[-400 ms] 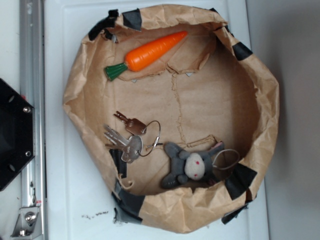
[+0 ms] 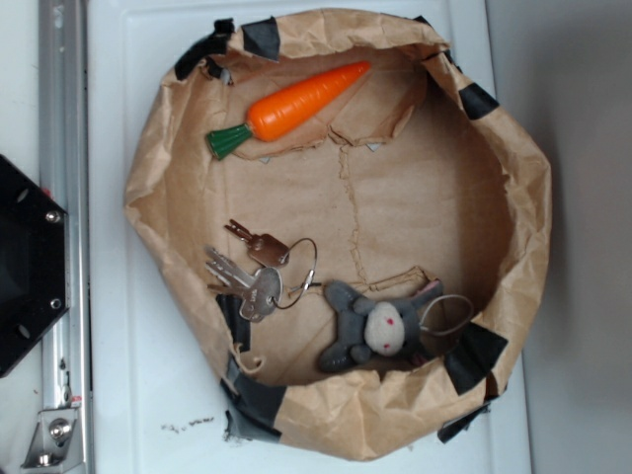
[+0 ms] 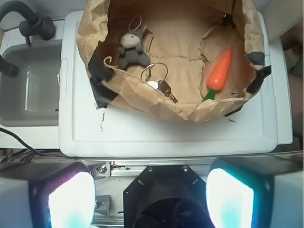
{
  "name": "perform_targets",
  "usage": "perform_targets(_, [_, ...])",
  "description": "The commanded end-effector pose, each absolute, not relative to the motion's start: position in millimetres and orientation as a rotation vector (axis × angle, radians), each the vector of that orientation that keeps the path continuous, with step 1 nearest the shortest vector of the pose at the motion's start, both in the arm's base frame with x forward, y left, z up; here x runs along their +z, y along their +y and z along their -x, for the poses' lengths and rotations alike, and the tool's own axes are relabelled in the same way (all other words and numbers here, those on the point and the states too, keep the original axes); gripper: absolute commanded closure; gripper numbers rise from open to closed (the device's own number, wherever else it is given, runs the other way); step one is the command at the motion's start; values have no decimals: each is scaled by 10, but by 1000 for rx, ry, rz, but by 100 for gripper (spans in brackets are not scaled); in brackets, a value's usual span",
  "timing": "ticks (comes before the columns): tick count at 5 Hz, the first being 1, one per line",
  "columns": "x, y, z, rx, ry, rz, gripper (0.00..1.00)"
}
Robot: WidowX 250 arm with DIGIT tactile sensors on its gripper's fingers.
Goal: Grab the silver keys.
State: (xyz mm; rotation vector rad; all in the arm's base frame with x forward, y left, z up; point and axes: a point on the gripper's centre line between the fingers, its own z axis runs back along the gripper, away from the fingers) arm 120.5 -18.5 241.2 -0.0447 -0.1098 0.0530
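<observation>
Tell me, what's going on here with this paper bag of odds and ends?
A robot arm is meant to grab the silver keys, but nothing is being handled yet. The keys lie inside the brown paper bag, between an orange toy carrot and a grey plush bunny. The gripper sits well back from the bag, its two fingers spread apart with nothing between them.

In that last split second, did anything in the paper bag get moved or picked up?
No, nothing visibly changed. The silver keys lie in the same spot by the bag's wall, with the carrot and the grey bunny where they were. Nothing has been taken hold of; in the wrist view the gripper is well back from the bag, its fingers spread wide apart.
</observation>
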Motion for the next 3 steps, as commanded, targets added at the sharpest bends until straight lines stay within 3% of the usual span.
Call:
perform_targets(1, [2319, -302, -1919, 307, -154, 15, 0])
perform_targets(3, [2059, -110, -2077, 708, -239, 77, 0])
